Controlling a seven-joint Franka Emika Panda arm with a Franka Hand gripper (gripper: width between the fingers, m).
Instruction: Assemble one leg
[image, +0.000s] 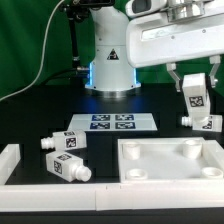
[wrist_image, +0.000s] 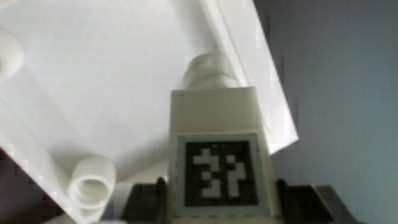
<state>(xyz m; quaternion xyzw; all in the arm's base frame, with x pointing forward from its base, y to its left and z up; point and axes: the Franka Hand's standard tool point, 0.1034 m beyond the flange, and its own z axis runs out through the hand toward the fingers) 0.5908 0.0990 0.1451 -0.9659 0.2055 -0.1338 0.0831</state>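
My gripper (image: 193, 84) is shut on a leg (image: 194, 96), a small white block with a tag marker, and holds it in the air above the far right of the white tabletop (image: 128, 150). In the wrist view the held leg (wrist_image: 219, 150) sits between the dark fingers (wrist_image: 151, 198), its round peg (wrist_image: 210, 70) pointing away over the tabletop's edge (wrist_image: 107, 90). A raised corner hole (wrist_image: 86, 186) shows beside it. Another leg (image: 203, 121) lies on the table just below the held one. Two more legs (image: 68, 143) (image: 66, 169) lie at the exterior view's left.
The marker board (image: 113, 122) lies in the middle in front of the robot base (image: 110, 60). A white rail (image: 10, 160) borders the left and front of the work area. A cable runs along the back left.
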